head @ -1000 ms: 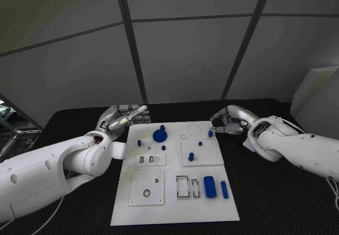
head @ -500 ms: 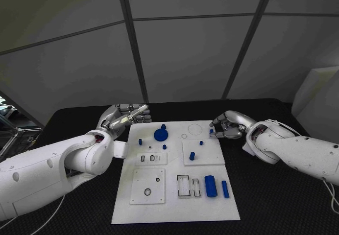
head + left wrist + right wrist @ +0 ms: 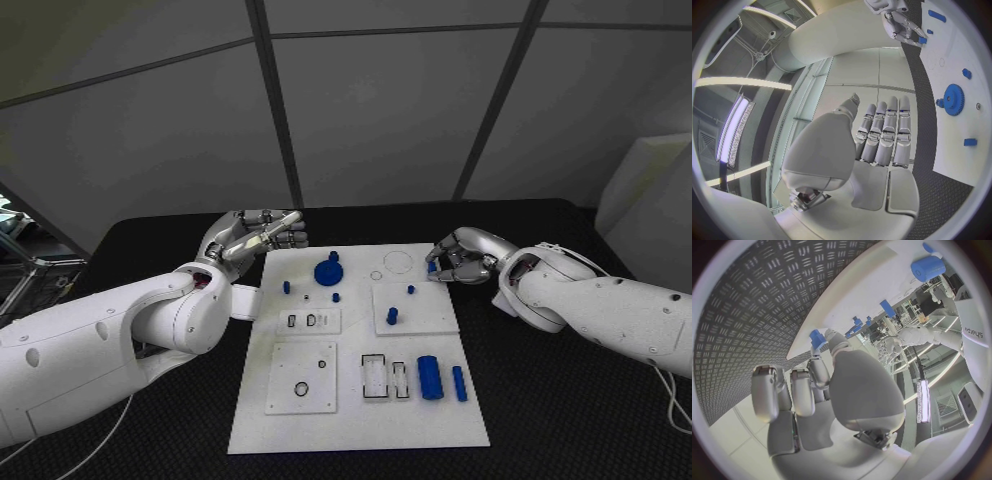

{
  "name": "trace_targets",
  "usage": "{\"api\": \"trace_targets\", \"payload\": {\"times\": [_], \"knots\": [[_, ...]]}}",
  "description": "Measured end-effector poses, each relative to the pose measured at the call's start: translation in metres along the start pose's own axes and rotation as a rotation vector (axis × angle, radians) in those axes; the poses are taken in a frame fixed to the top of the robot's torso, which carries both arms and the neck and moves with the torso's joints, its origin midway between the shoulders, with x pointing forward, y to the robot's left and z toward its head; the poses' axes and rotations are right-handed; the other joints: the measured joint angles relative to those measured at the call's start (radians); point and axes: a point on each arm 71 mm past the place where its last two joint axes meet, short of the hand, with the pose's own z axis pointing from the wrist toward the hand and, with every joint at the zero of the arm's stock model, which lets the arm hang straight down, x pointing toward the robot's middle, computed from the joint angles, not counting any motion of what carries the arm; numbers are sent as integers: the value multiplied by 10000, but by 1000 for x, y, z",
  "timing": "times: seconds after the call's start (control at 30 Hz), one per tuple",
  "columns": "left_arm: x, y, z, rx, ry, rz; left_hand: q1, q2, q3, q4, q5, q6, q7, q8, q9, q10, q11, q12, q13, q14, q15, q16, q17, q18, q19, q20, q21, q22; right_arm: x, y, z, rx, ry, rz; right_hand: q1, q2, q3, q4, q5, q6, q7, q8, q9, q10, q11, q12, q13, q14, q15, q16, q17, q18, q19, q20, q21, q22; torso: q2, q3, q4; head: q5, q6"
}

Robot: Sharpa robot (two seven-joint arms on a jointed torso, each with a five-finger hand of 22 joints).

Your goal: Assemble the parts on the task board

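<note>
The white rectangular task board (image 3: 361, 400) lies in the middle of the black textured tabletop (image 3: 577, 420). On its far part sits a large blue gear-shaped part (image 3: 327, 270), with a few small blue pegs (image 3: 286, 289) just near of it and a small blue upright pin (image 3: 391, 318) on the right inset plate. Toward the near right lie a thick blue cylinder (image 3: 428, 378) and a thinner blue rod (image 3: 459, 383), side by side next to open rectangular slots.

The left hand (image 3: 260, 235) hovers off the board's far-left corner, fingers straight and pressed together side by side, holding nothing; in the left wrist view (image 3: 879, 135) it stands well apart from the gear. The right hand (image 3: 454, 256) is at the board's far-right edge, fingers curled in, about to pinch a small blue block-shaped part (image 3: 431, 268) at its fingertips; the right wrist view (image 3: 826, 390) shows that blue piece (image 3: 817, 338) right at the board's edge. Nothing lies between either hand and the board.
</note>
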Motion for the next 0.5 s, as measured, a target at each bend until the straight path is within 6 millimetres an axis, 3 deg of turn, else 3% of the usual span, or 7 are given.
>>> {"api": "trace_targets", "payload": {"times": [0.5], "knots": [[-1,0,0,-3,-18,10,0,0,0,0,0,0,0,0,0,0,0,0,0,0,0,2,-1,1,0,0,0,1,1,-1,3,43,68,-105,144,144,39,-38,-333,156,-23,67,-2,36,-36,38,67,-23,-53,0,-1,0,37,-37,0,0,-10,-1,1,3,-4]]}}
